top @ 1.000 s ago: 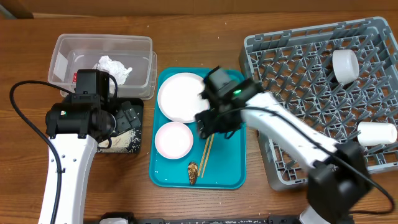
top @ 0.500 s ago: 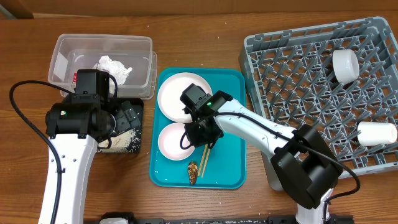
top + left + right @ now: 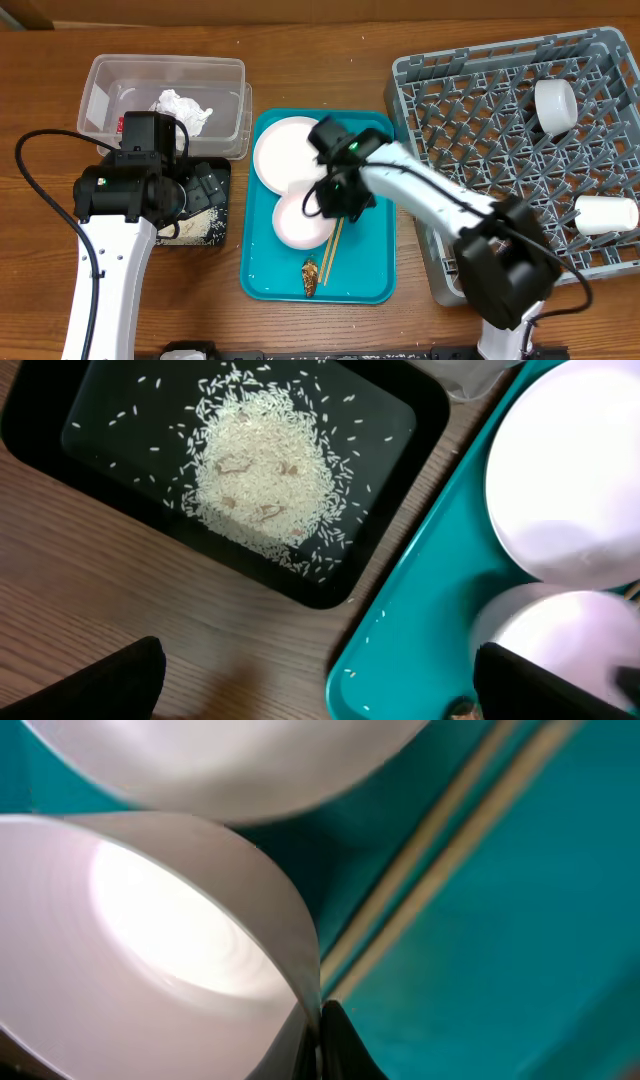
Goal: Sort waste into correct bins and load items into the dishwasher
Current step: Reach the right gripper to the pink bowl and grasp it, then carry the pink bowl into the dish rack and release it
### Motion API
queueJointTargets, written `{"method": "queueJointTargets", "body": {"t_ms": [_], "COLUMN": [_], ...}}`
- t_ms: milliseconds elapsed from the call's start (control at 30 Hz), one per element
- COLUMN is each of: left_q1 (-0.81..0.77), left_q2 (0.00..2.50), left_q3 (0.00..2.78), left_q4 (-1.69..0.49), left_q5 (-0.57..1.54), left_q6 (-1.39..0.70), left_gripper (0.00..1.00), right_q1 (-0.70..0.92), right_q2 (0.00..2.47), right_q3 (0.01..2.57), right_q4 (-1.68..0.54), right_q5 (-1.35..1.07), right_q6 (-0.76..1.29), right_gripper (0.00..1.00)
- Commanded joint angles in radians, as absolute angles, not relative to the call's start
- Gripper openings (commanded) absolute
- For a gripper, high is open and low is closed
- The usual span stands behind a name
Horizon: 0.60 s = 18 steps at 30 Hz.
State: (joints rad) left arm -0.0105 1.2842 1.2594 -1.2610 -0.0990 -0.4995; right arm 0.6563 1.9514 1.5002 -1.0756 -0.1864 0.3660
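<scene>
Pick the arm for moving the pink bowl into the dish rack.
Right. The right gripper pinches the rim of the bowl, and the rack sits on that side. The left gripper hangs open by the black tray, across from the rack.

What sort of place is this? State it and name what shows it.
Probably a staged dish-clearing station, canteen style: a large square grey plastic dish rack with pegs, a teal serving tray with a pinkish shallow bowl and wooden chopsticks, and a shallow black rectangular tray of loose white rice.

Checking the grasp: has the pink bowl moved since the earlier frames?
Yes. The pinkish bowl has shifted right on the teal tray, toward the chopsticks.
</scene>
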Motion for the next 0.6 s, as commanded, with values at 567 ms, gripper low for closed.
{"method": "queueJointTargets", "body": {"t_ms": [567], "left_q1": [-0.004], "left_q2": [1.288], "left_q3": [1.271], "left_q4": [-1.248], "left_q5": [-0.112], "left_q6": [-0.520], "left_gripper": [1.00], "right_q1": [0.224], "right_q2": [1.681], "right_q3": [1.636], "right_q4": [-0.913], "right_q5": [1.171], "right_q6": [0.397], "right_gripper": [0.04]}}
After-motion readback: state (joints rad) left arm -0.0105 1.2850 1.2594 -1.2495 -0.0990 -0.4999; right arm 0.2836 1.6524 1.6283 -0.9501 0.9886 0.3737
